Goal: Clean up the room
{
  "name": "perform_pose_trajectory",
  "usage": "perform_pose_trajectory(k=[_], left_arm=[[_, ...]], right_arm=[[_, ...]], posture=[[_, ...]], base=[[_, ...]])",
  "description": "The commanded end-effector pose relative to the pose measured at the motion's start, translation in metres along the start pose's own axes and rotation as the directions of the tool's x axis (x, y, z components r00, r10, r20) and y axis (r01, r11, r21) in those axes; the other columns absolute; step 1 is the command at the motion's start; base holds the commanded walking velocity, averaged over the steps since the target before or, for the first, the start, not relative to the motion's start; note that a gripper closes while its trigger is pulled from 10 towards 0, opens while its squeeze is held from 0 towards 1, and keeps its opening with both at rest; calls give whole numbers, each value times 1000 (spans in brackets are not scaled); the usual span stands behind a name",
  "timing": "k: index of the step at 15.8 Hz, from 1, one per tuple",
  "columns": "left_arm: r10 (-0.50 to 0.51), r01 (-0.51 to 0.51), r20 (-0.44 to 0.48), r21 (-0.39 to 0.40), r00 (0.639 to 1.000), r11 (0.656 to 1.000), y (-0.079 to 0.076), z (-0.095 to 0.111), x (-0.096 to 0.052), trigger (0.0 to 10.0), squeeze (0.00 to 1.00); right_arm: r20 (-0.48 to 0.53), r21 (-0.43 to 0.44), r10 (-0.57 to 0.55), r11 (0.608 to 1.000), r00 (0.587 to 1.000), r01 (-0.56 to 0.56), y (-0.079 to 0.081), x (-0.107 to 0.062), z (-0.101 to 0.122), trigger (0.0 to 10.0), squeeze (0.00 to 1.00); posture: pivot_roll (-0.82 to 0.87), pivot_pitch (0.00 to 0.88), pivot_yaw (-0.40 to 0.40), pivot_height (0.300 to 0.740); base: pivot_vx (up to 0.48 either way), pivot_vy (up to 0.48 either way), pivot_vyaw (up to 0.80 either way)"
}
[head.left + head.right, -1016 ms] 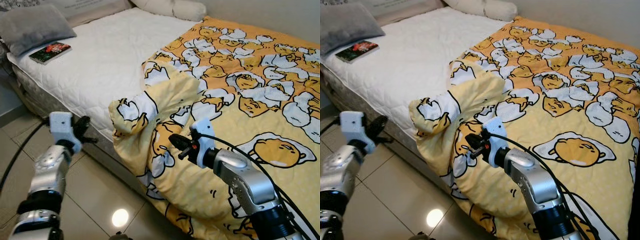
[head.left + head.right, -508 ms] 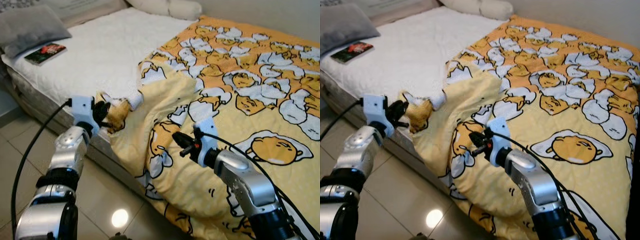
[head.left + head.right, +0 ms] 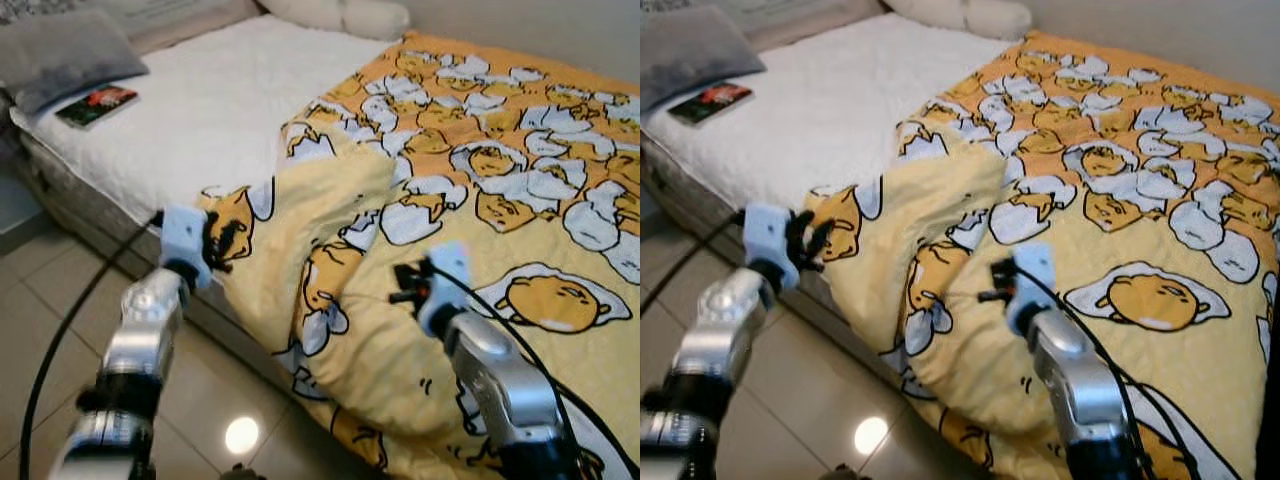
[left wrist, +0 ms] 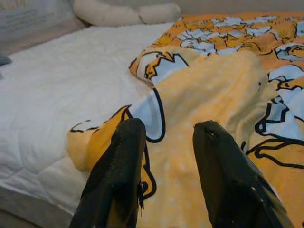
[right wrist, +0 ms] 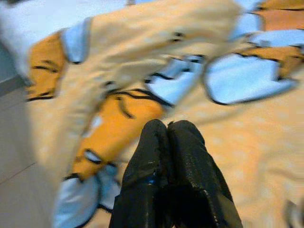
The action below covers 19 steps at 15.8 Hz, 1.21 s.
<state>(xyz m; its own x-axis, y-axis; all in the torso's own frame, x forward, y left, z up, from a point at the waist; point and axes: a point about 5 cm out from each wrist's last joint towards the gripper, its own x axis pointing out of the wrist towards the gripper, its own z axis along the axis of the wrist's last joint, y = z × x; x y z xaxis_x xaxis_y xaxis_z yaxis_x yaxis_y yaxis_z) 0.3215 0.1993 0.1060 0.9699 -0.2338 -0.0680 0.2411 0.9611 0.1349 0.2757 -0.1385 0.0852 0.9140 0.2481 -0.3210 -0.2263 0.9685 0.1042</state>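
Bed (image 3: 200, 110) edge: blanket (image 3: 330, 250) corner lies between left gripper's (image 4: 164, 156) spread jaws.

Grey pillow (image 3: 70, 55) at 10 o'clock, white bolster (image 3: 340, 15) at 12 o'clock, glossy tiled floor (image 3: 40, 300) at 8 o'clock.

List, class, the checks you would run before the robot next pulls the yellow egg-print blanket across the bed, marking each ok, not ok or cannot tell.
1. Left pincer at the edge of the yellow egg-print quilted blanket: ok.
2. Left pincer closed on the fabric: not ok; its fingers stand apart over it.
3. Right pincer shut, over the blanket: ok.
4. Blanket spread flat: not ok; its corner is folded back and part hangs off the bedside.
5. White quilted mattress free for spreading: ok near the blanket; a red-and-green book and grey pillow lie at the far end.
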Motion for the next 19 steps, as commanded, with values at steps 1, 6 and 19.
perform_pose_trajectory(k=[1, 6, 19], left_arm=[[2, -3, 31, 23, 1000, 1000, -5, 11, -2, 10000, 0], [43, -43, 35, -4, 998, 999, -14, 20, -14, 10000, 0], [69, -72, -48, -73, 997, 995, -17, 22, -31, 10000, 847]], right_arm=[[6, 1, -71, 997, 997, 71, -7, -4, -3, 10000, 0], [11, 61, -160, 985, 987, 159, -9, -9, -12, 10000, 0], [28, 128, -187, 975, 982, 182, -9, -1, -11, 10000, 1000]], posture=[[-39, 0, 37, 740], [-33, 0, 49, 740], [-13, 0, 42, 740]], base=[[0, 0, 0], [0, 353, -335], [0, 393, -514]])
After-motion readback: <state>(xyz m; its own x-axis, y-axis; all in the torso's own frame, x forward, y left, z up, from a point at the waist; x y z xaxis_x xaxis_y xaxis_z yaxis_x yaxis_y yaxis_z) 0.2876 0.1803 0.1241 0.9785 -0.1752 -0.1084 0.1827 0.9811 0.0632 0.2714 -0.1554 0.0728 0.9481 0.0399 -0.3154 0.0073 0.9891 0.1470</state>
